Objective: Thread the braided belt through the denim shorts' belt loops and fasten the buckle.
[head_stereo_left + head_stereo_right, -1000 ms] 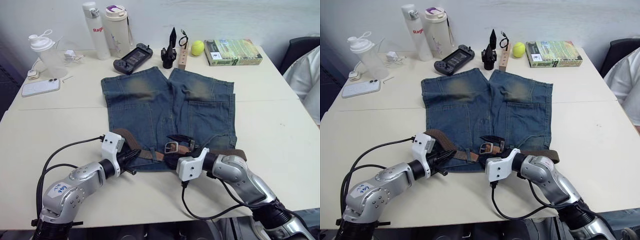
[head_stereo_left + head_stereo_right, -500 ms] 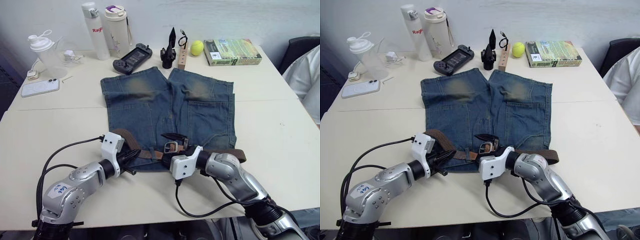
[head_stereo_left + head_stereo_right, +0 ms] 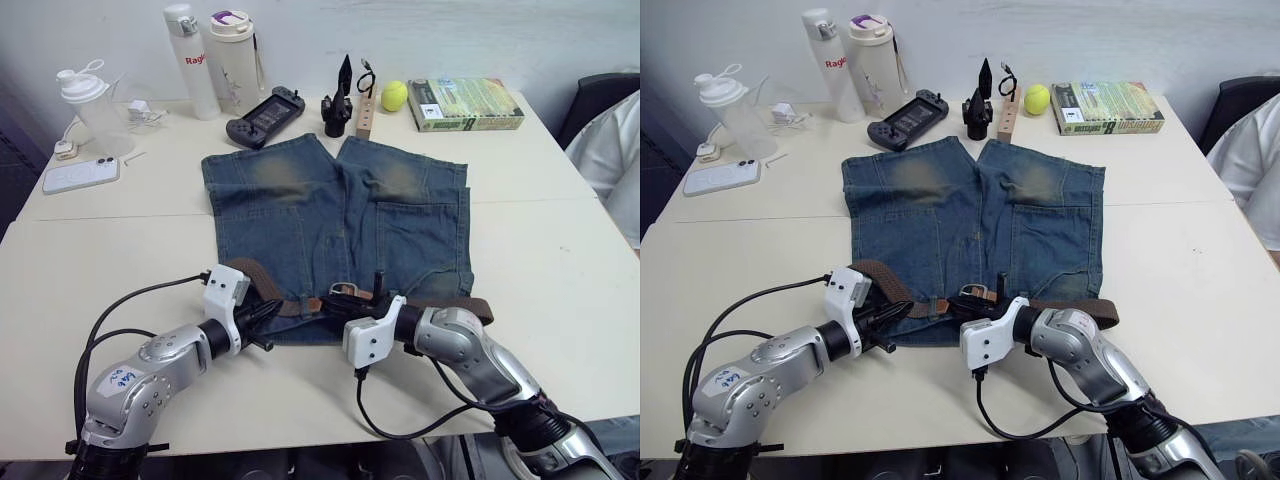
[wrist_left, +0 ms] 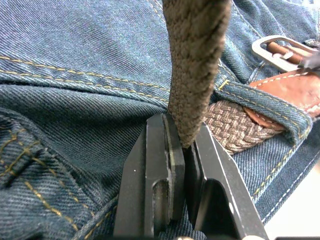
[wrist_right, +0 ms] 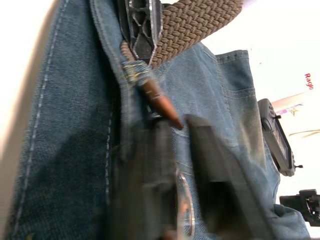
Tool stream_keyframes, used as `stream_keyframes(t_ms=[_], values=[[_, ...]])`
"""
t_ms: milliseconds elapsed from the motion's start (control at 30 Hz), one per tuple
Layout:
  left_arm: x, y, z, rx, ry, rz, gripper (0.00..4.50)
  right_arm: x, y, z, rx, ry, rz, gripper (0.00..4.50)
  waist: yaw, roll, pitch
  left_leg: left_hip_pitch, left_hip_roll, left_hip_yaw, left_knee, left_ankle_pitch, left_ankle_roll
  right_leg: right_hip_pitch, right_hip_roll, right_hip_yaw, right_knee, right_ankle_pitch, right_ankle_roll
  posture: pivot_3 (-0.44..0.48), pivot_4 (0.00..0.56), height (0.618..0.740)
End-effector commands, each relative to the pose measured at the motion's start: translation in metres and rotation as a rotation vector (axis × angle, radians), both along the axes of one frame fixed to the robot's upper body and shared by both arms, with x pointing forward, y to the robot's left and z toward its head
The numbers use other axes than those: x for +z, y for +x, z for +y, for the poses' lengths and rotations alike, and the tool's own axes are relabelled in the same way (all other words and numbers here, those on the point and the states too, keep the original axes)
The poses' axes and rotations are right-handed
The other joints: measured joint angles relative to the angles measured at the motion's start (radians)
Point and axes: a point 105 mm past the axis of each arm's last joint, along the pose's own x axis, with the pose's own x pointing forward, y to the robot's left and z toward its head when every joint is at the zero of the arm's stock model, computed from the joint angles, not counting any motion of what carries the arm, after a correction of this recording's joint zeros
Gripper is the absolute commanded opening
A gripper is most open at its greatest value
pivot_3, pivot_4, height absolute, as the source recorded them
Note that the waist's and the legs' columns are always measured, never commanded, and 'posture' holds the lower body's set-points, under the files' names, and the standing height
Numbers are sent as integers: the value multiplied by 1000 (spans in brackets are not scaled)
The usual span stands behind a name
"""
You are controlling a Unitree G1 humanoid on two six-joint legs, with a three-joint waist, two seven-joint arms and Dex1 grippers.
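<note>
The denim shorts (image 3: 340, 210) lie flat on the table, waistband toward me. The braided belt (image 3: 455, 308) runs along the waistband and under a belt loop (image 4: 260, 97). Its left part arcs up off the cloth (image 3: 250, 272). My left gripper (image 3: 268, 312) is shut on that rising strap, which stands pinched between the fingertips (image 4: 182, 135). The silver buckle (image 3: 345, 291) lies at mid-waistband beside the brown leather end. My right gripper (image 3: 352, 295) is at the buckle, its fingers drawn close with the buckle's silver frame beyond the narrow gap (image 5: 181, 125).
Along the far edge stand two bottles (image 3: 190, 60), a shaker (image 3: 90, 105), a phone (image 3: 80, 175), a game controller (image 3: 265, 115), a black holder (image 3: 338, 100), a wooden block (image 3: 367, 115), a yellow ball (image 3: 395, 95) and a book (image 3: 465, 105). A person's sleeve (image 3: 615, 160) shows at the right.
My right gripper has gone from wide open to closed at the buckle, and its wrist has turned. The left gripper has kept its hold on the belt.
</note>
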Motion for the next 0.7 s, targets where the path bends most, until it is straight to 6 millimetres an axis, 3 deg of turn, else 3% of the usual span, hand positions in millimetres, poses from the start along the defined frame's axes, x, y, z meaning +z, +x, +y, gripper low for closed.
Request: stream_keyframes(t_ms=[33, 700], values=[[-22, -12, -7, -43, 3, 111, 0, 8, -9, 7, 50, 3, -30, 79, 0, 0, 0, 0, 0, 0, 0, 0, 0, 0, 0, 0, 0, 0, 0, 0, 150, 720], [-19, -10, -10, -47, -9, 101, 0, 4, -13, 8, 77, -18, -16, 79, 0, 0, 0, 0, 0, 0, 0, 0, 0, 0, 0, 0, 0, 0, 0, 0, 150, 720]])
